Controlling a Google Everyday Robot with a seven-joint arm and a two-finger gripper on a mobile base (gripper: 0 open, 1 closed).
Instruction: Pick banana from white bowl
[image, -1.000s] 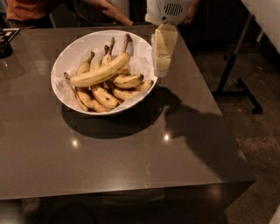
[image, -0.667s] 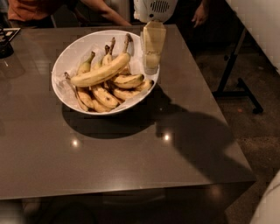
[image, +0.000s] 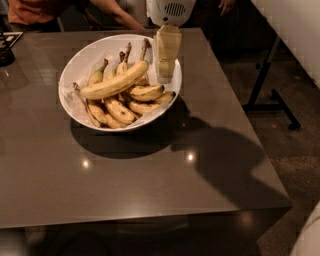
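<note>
The banana (image: 116, 82) is the longest one, pale yellow with a brown stem, lying across the top of several shorter brown-spotted bananas (image: 125, 106) in the white bowl (image: 80, 62). The bowl sits on the grey table, towards its far side. My gripper (image: 166, 70) hangs from above over the bowl's right rim, just right of the banana's stem end. It holds nothing.
The grey table (image: 125, 175) has its right edge close to the bowl. A person in an orange top (image: 45, 10) stands behind the table's far edge. A dark object (image: 6, 47) lies at the far left. A black stand leg (image: 272, 97) is on the floor at right.
My gripper has moved left, from beside the bowl's right rim to over the rim near the banana's stem. The bananas and bowl have not shifted.
</note>
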